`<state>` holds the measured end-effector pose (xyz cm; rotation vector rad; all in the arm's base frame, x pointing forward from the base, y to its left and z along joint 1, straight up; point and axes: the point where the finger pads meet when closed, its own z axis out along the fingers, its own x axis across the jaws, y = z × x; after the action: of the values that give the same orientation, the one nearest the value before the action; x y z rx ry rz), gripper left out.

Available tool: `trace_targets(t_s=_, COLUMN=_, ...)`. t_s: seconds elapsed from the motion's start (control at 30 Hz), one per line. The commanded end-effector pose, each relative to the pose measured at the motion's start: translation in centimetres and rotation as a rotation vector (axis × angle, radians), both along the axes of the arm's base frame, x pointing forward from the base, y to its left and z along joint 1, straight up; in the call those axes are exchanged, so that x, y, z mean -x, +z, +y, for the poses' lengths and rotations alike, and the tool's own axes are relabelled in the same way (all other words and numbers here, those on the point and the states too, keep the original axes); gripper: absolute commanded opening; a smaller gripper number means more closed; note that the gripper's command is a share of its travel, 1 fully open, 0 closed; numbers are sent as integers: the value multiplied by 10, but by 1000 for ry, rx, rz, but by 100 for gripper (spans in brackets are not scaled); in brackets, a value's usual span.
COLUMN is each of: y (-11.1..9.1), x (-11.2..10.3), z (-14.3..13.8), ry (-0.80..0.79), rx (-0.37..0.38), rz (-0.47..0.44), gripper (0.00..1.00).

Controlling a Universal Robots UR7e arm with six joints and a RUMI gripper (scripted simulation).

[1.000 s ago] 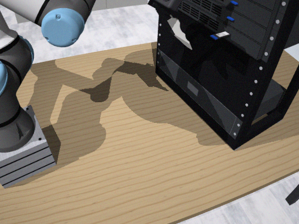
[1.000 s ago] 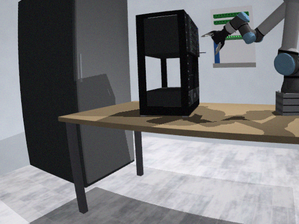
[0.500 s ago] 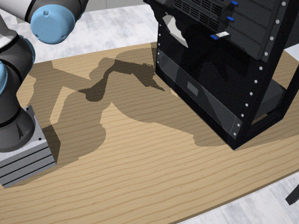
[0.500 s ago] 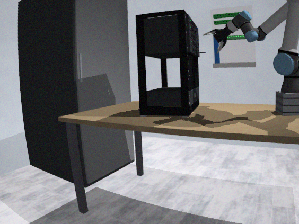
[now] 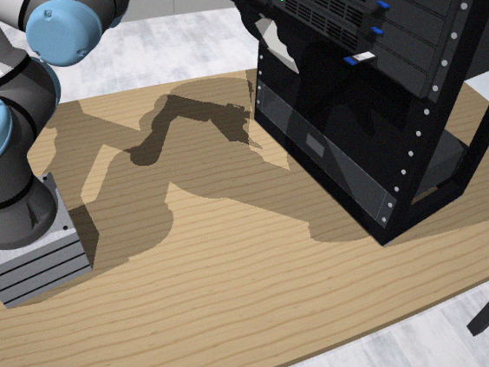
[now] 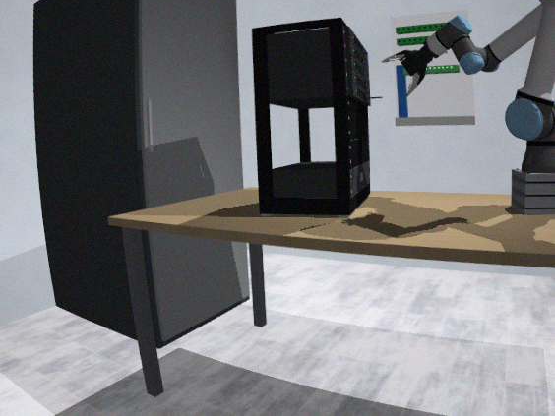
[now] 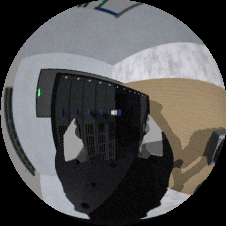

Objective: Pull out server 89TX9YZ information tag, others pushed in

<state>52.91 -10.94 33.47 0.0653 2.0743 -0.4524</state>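
Note:
The black rack (image 5: 418, 148) (image 6: 300, 207) (image 7: 132, 112) stands upright on the table, servers in its upper part. The lowest server's information tag (image 5: 362, 56) (image 6: 376, 97) (image 7: 115, 112) sticks out from the front, with a white label and blue end; its print is too small to read. Several other tags show only blue ends close to the front, such as one blue tag (image 5: 377, 30) (image 7: 101, 112) just above it and another blue tag (image 5: 382, 4) (image 7: 89, 112) higher up. My gripper (image 5: 325, 23) (image 6: 397, 77) (image 7: 111, 117) is open and empty, in front of the servers and apart from the rack.
The wooden table (image 5: 208, 287) (image 6: 197, 222) (image 7: 200, 105) carries the rack and the arm's metal base (image 5: 48, 265) (image 6: 533, 193). A tall dark cabinet (image 6: 192, 80) (image 7: 45, 102) stands behind the rack. A wall panel (image 6: 435, 96) hangs beyond the gripper in the exterior view.

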Motion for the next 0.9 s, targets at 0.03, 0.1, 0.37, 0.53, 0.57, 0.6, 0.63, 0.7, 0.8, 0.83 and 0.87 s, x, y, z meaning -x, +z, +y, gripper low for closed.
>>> trace_targets(t_s=0.03, y=5, x=7, z=-1, ry=1, rx=0, rz=-1, gripper=100)
trace_targets(t_s=0.1, y=7, x=9, z=-1, ry=1, rx=0, rz=-1, gripper=100)
trace_targets(t_s=0.37, y=8, x=11, z=-2, ry=1, rx=0, rz=-1, gripper=100)
trace_targets(t_s=0.53, y=9, x=12, z=-2, ry=1, rx=0, rz=-1, gripper=100)
trace_targets(t_s=0.57, y=9, x=12, z=-2, ry=1, rx=0, rz=-1, gripper=100)
trace_targets(t_s=0.6, y=9, x=12, z=-2, ry=1, rx=0, rz=-1, gripper=100)
trace_targets(t_s=0.63, y=9, x=12, z=-2, ry=1, rx=0, rz=-1, gripper=100)
trace_targets(t_s=0.7, y=9, x=12, z=-2, ry=1, rx=0, rz=-1, gripper=100)
trace_targets(t_s=0.8, y=9, x=12, z=-2, ry=1, rx=0, rz=-1, gripper=100)
trace_targets(t_s=0.83, y=9, x=12, z=-2, ry=1, rx=0, rz=-1, gripper=100)
trace_targets(t_s=0.87, y=9, x=12, z=-2, ry=1, rx=0, rz=-1, gripper=100)
